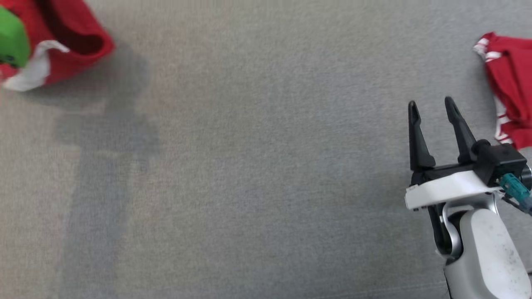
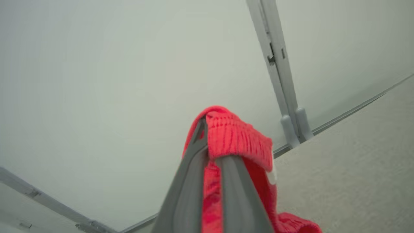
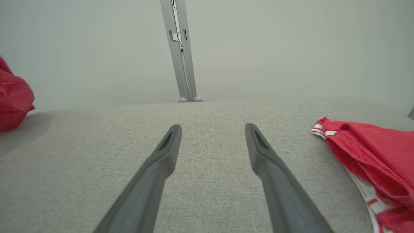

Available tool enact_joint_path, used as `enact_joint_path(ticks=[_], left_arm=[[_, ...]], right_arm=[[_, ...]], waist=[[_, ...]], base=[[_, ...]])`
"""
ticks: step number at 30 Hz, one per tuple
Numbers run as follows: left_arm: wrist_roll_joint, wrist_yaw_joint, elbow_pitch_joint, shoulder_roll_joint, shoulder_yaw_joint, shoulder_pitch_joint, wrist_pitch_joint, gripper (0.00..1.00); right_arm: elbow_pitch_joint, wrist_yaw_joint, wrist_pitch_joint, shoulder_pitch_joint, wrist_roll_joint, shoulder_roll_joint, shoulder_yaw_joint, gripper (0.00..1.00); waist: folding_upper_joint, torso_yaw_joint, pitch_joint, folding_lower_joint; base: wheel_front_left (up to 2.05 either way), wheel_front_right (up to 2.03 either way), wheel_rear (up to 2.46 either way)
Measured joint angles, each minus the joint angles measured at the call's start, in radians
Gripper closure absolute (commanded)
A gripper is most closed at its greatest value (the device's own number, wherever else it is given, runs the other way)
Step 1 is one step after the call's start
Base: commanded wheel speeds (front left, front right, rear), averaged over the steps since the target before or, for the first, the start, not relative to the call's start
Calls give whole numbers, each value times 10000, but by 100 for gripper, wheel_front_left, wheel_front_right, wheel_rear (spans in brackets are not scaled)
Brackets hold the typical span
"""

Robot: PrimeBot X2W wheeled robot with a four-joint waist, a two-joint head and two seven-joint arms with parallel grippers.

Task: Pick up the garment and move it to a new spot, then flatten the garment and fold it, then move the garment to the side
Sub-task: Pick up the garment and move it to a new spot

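Observation:
A red garment [image 1: 62,41] with a white patch hangs bunched at the top left of the head view, over the grey fabric surface [image 1: 266,166]. In the left wrist view my left gripper [image 2: 210,139] is shut on the red ribbed cloth [image 2: 236,136], which drapes over the fingers. The same bundle shows at the left edge of the right wrist view as the red garment [image 3: 13,100]. My right gripper [image 1: 431,104] stands open and empty at the lower right, its fingers spread above the bare surface in its wrist view [image 3: 213,127].
A second red garment [image 1: 509,83] with white striped trim lies at the right edge, just right of my right gripper; its sleeve [image 3: 365,152] shows close by. A green part [image 1: 12,37] overlaps the held garment. A grey post [image 3: 181,48] rises behind the surface's far edge.

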Motion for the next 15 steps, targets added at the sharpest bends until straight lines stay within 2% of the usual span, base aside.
enact_joint_path(ticks=[6,10,15], left_arm=[[-366,-4,-2399,-157,-943,-317,637,100],[-625,-4,-3691,-604,-1177,-378,683,100],[-988,236,-4560,-1066,-1530,779,479,100]], right_arm=[[428,0,-249,425,196,2,-431,0],[518,0,-364,577,274,0,-617,0],[514,0,-451,644,374,0,-775,0]], waist=[[0,-626,-1006,-1],[1,-1214,-1395,0],[0,-1925,-1581,0]], base=[[0,0,0],[0,0,0],[0,0,0]])
